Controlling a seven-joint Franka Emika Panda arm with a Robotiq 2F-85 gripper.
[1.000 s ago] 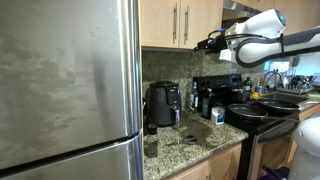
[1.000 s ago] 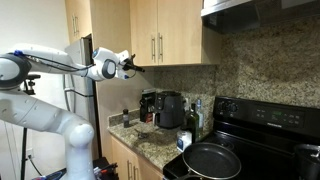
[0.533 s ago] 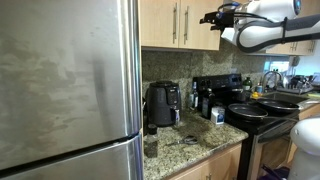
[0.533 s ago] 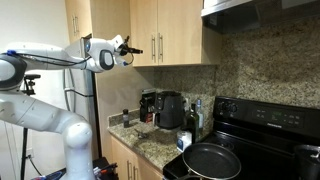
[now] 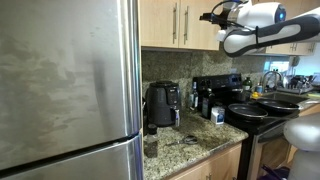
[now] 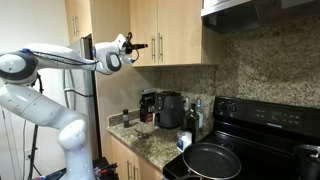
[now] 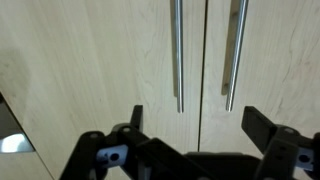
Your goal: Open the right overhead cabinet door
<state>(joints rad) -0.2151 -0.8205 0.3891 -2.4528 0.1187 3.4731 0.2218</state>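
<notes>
The right overhead cabinet door is a light-tan wood panel, shut, with a slim silver bar handle along its left edge. It also shows in both exterior views. Its twin door sits to the left with its own handle. My gripper is open and empty. It faces the seam between the two doors, a little short of them, with both handles between its fingers in the wrist view. In the exterior views the gripper hovers at handle height.
A steel fridge fills one side. On the granite counter stand a black air fryer and bottles. A black stove holds pans. A steel range hood hangs beside the cabinets.
The gripper has risen from below the cabinets' bottom edge to handle height and moved closer to the doors. The doors have not moved.
</notes>
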